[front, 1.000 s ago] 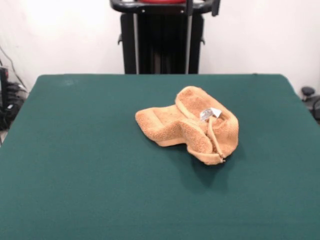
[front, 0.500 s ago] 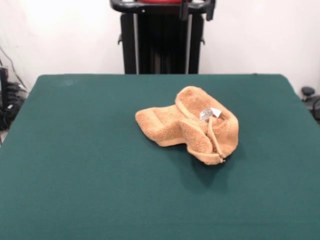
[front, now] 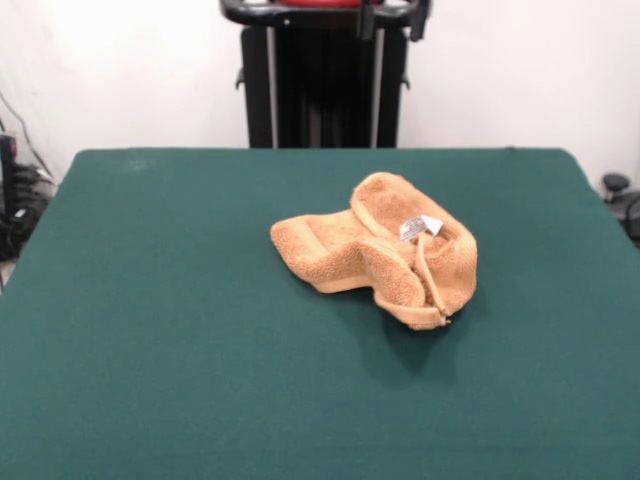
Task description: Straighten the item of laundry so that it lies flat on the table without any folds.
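Observation:
The orange-tan towel (front: 372, 250) lies crumpled in a folded heap a little right of the middle of the dark green table (front: 150, 300). Its white care tag (front: 420, 227) shows on top, towards the far right of the heap, and a border band runs down its right side. My gripper (front: 394, 18) shows only as two dark fingertips (front: 367, 22) at the top edge, high above the table's far side and well clear of the towel. The tips stand apart with nothing between them.
The black pedestal (front: 325, 85) stands behind the table's far edge. Cables and dark gear (front: 15, 200) sit off the left edge. A small black object (front: 616, 185) sits off the right edge.
The gripper tips at the top edge have shifted slightly to the left since a second ago. The towel has not moved.

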{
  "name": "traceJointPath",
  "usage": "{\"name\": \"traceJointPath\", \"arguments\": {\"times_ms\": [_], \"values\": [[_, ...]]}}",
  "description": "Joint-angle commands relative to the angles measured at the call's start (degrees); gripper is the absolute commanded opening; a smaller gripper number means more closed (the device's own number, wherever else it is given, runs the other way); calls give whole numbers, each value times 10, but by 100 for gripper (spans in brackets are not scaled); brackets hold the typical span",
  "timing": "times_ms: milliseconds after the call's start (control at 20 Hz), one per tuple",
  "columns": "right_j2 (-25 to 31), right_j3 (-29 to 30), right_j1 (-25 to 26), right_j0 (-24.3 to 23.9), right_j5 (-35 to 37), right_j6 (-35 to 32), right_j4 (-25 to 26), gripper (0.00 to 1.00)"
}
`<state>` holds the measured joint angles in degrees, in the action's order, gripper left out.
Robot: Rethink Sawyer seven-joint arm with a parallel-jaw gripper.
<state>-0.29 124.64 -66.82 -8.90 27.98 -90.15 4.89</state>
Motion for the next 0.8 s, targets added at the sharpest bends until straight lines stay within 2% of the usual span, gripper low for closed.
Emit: {"name": "traceJointPath", "arguments": {"times_ms": [50, 500, 800], "values": [[35, 12, 33, 3, -20, -53, 14, 100], [34, 9, 44, 6, -30, -59, 20, 100], [36, 9, 85, -5, -86, -60, 33, 100]]}}
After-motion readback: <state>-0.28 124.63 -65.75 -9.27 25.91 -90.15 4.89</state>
